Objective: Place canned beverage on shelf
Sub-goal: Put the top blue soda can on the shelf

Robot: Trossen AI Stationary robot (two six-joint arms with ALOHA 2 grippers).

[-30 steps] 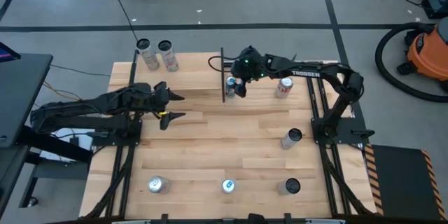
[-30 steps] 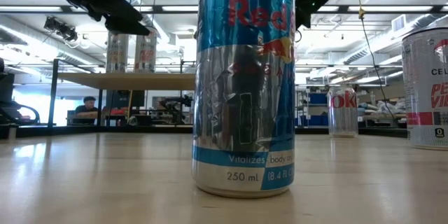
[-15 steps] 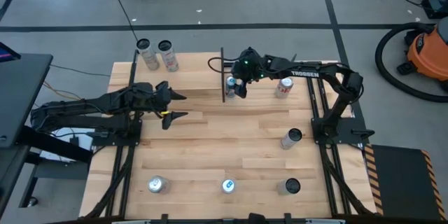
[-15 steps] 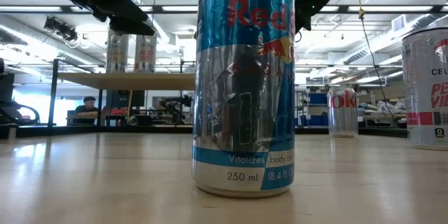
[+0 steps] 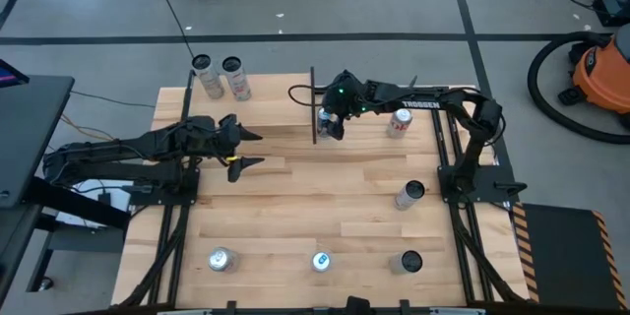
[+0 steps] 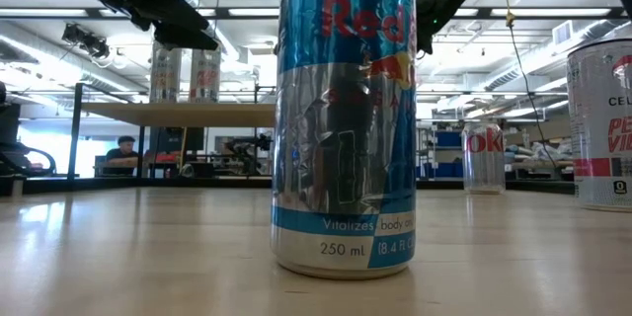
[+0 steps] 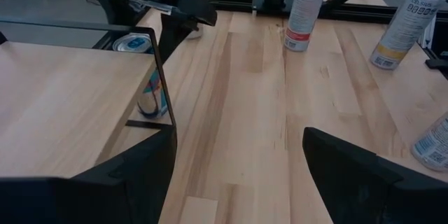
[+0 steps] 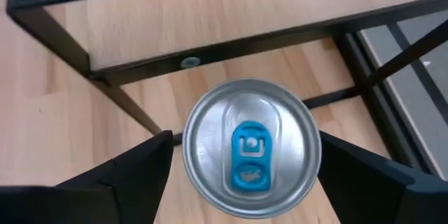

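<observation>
The planked wooden tabletop (image 5: 325, 207) is filling the high view, with drink cans dotted around it. At its far edge the shelf (image 5: 271, 108) is standing raised on thin black rods. Its pale panel is already carrying two tall slim cans (image 5: 209, 77), upright and side by side near its left end.

The right arm is reaching in across the far side of the table. The right gripper (image 5: 331, 124) is poised at the blue-tabbed can (image 5: 324, 116). From the right wrist camera we are looking straight down on that can's silver lid (image 8: 250, 147). One dark finger (image 8: 119, 175) is showing on each side of it, and the jaws are standing wide with nothing held. The left wrist camera shows the fingers around the top of the can. The can (image 7: 151, 96) itself is standing upright on the tabletop, just beside the black corner post at the shelf's right end, and is not on the shelf.

The left arm is stretching in from the left. The left gripper (image 5: 246, 150) is hanging over the table near the shelf's front edge, jaws spread wide and empty.

Down at table height a Red Bull can (image 6: 344, 118) is looming right in front of the lens. A Diet Coke can (image 6: 484, 158) is standing farther back on the right.
</observation>
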